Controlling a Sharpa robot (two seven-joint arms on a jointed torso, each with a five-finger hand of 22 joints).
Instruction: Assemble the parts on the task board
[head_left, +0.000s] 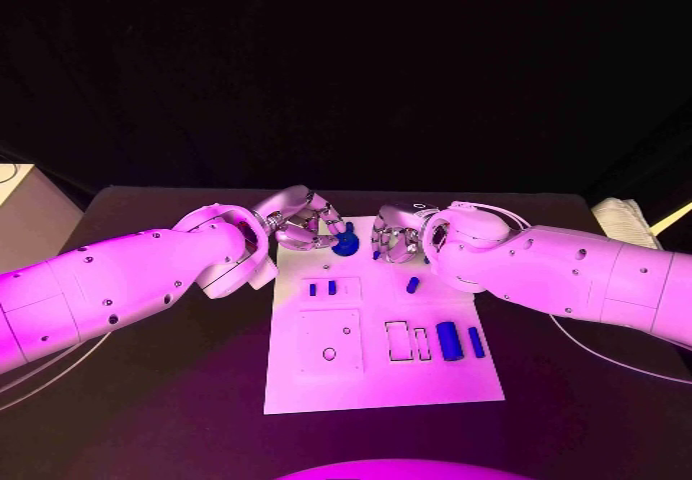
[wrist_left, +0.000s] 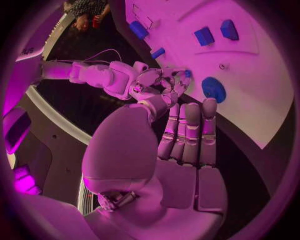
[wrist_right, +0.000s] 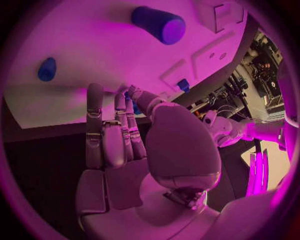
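The white task board (head_left: 382, 375) lies in the middle of the table. A round blue part (head_left: 346, 243) stands at its far edge, between my two hands. My left hand (head_left: 300, 222) hovers just left of it, fingers (wrist_left: 187, 135) straight and side by side, holding nothing. My right hand (head_left: 398, 236) is just right of it and pinches a small blue part (wrist_right: 128, 94) between thumb and finger; the piece is mostly hidden. More blue parts sit on the board: two small blocks (head_left: 322, 288), a short piece (head_left: 413, 285), a cylinder (head_left: 449, 341) and a thin bar (head_left: 476, 342).
Rectangular recesses (head_left: 405, 341) and a square plate with holes (head_left: 332, 340) mark the board's near half. Dark table (head_left: 173, 400) surrounds the board. A white cloth (head_left: 623, 218) lies at the far right edge.
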